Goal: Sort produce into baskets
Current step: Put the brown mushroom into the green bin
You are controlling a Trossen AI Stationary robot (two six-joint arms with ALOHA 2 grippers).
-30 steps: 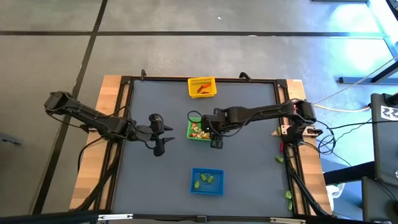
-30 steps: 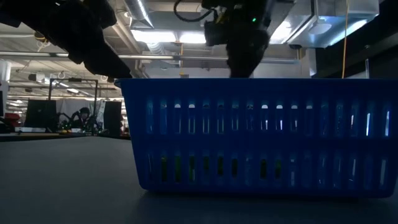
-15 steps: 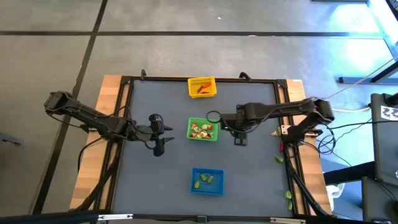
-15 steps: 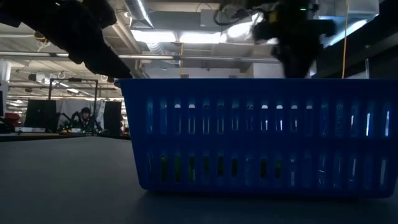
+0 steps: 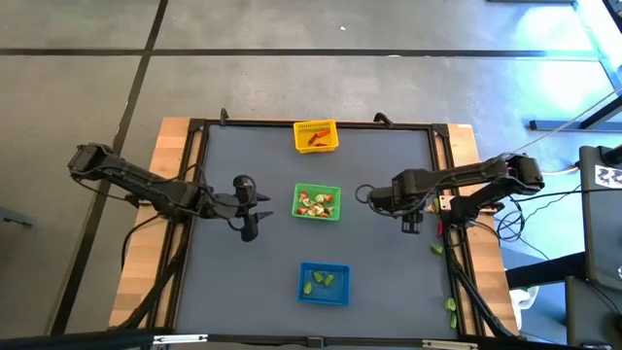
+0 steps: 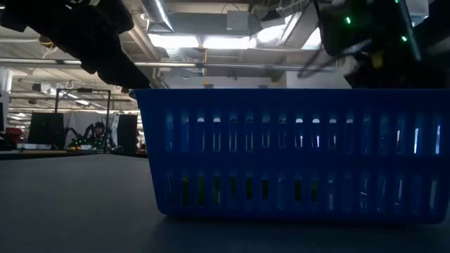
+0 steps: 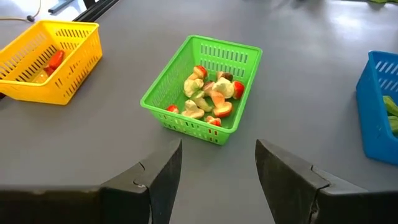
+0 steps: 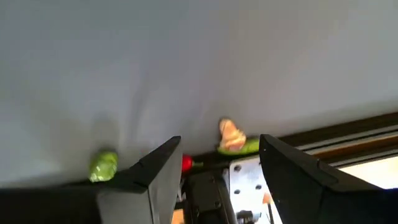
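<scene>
High view: straight down over whole table, far. Low view: level at tabletop, pressed close against blue basket, facing room behind. Left wrist view: forward and down past own fingers, near green basket; shares green, yellow and blue baskets with high view. Right wrist view: close over table edge, small produce pieces there.

**Two dark arms, slim and jointed**

Both arms are matte black, thin links between rounded joints. The left gripper has flat, angular black fingers; the right gripper matches. Black cables trail from each base.
</scene>
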